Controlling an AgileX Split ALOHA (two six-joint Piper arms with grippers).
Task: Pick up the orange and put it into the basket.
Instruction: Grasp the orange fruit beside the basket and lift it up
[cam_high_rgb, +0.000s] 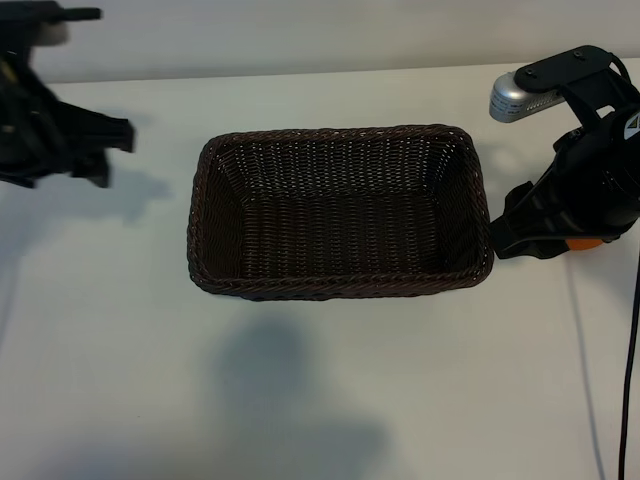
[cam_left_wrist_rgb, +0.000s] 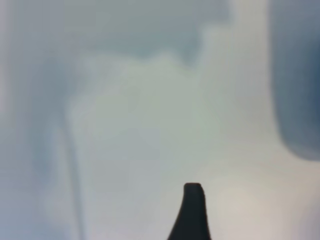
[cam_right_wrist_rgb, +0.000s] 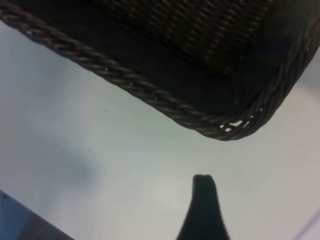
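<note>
A sliver of orange shows under the right gripper near the desk's right edge, just beside the empty basket; fingers' spread unclear. Left gripper hovers at the left edge, likewise unclear. Grasping comes next.

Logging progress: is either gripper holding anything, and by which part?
Nothing visibly held: left gripper and right gripper look empty; basket empty. An orange patch under the right arm may be the orange.
</note>
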